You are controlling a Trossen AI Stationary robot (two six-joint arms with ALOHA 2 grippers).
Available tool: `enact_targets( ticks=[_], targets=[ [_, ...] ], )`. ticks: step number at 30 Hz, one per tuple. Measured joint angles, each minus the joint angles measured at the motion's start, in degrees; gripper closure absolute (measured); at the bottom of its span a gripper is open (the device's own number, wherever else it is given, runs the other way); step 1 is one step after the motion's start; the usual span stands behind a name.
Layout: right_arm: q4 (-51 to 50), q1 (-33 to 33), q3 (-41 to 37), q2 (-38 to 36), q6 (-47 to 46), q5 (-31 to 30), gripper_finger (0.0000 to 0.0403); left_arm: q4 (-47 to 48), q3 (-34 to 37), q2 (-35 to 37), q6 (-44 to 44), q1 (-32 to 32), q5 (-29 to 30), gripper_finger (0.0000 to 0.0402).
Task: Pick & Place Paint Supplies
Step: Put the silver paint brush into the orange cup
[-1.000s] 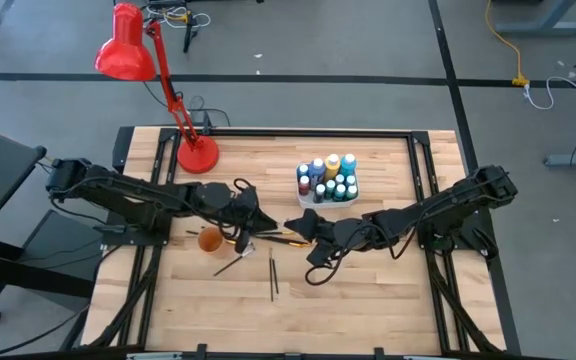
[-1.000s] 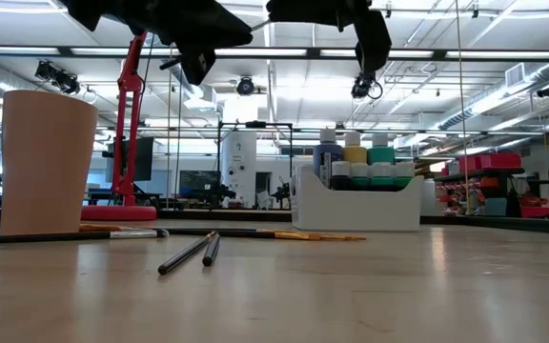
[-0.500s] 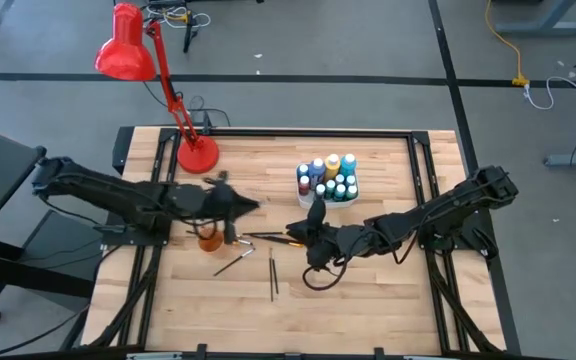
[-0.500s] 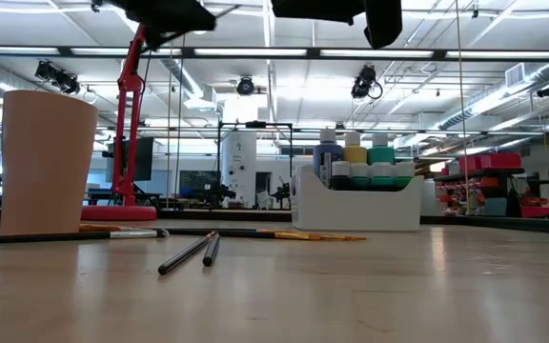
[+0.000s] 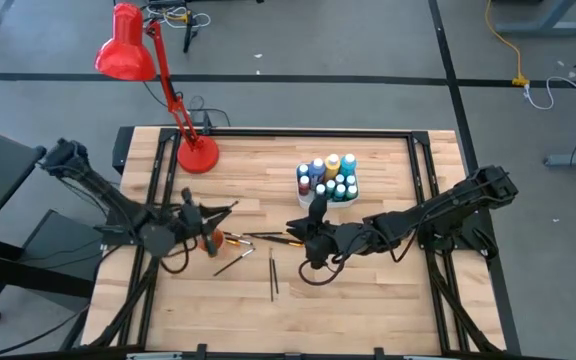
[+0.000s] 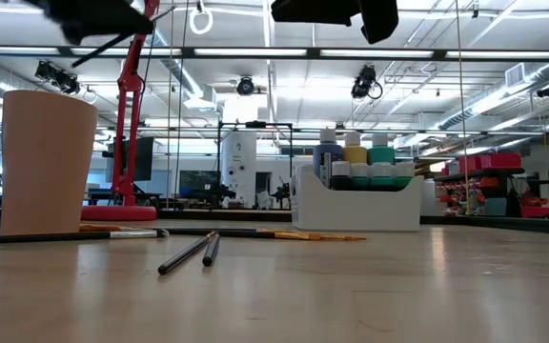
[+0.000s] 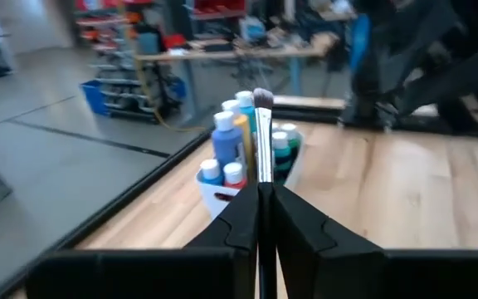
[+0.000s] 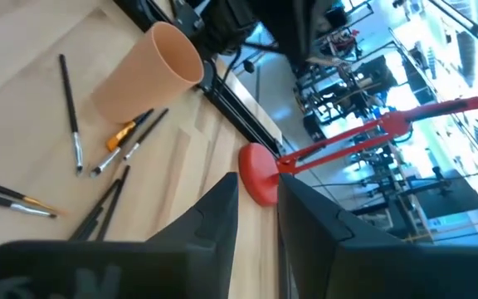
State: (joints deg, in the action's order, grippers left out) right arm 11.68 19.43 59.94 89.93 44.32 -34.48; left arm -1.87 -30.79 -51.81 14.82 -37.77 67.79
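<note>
Loose brushes: two dark-handled brushes [image 5: 272, 273] lie side by side on the near middle of the table [image 5: 368, 300], with a third, angled one [image 5: 233, 264] just left of them; thin, stiff and light, they will roll if nudged, so I would take each at mid-handle, across its length.
Left gripper: the left gripper [image 7: 260, 199] is raised at the left of the table beside the orange cup [image 5: 209, 240], its jaws closed on a paintbrush [image 7: 262, 133] that stands up between the fingers, bristles at the free end (the hold is high on the handle, just behind the ferrule).
Brushes by the cup: several more brushes, one with a yellow-orange ferrule [image 8: 121, 133], lie touching or crossing one another just right of the cup; a crossed one is likely to drag its neighbour.
Right gripper: the right gripper [image 8: 256, 203] hovers over mid-table, near the tray, jaws slightly apart with nothing between them.
Paint bottles: blue, yellow and teal bottles [image 5: 330, 178], some white-capped, stand packed in the white tray [image 6: 355, 205] at the far centre-right; rigid and smooth-sided, probably heavier than the brushes, best taken around the body below the cap.
Red lamp: the lamp [image 5: 196, 155] stands at the far left.
</note>
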Motion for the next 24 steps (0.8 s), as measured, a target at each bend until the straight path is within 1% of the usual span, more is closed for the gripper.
enact_targets(
  ticks=[3, 5, 7, 9, 13, 18, 20, 24],
  targets=[
    [-0.15, 0.01, 0.0, 0.0, -0.8, 0.0, 0.0312, -7.42, 6.1, -0.9, 5.15, -4.12, 7.38, 0.0372],
    [-0.28, -0.09, 0.0, 0.0, -1.33, 0.11, 0.0312, -11.49, 9.91, -2.03, 8.57, -6.11, 9.71, 0.0372],
    [-0.28, -0.19, 0.0, 0.0, -1.97, 0.87, 0.0312, -14.9, 12.56, -3.63, 10.4, -7.66, 10.5, 0.037],
    [-0.28, -0.25, 0.0, 0.0, -1.95, 0.96, 0.0312, -17.51, 14.24, -5.51, 10.45, -8.78, 10.93, 0.0368],
    [-0.24, -0.25, 0.0, 0.0, -1.95, 0.97, 0.0312, -19.1, 14.49, -8.92, 8.55, -9.78, 11.07, 0.037],
    [-0.22, -0.28, 0.0, 0.0, -2.38, 1.07, 0.0312, -19.13, 14.49, -12.65, 12.02, -9.78, 11.0, 0.0361],
    [-0.22, -0.81, 0.0, 0.0, -5.38, 2.71, 0.0312, -19.17, 14.49, -13.74, 13.39, -9.78, 11.12, 0.0354],
    [1.07, -3.82, 0.04, 1.56, -20.28, 10.97, 0.0313, -20.07, 14.49, -14.1, 13.8, -9.76, 11.34, 0.0348]
  ],
)
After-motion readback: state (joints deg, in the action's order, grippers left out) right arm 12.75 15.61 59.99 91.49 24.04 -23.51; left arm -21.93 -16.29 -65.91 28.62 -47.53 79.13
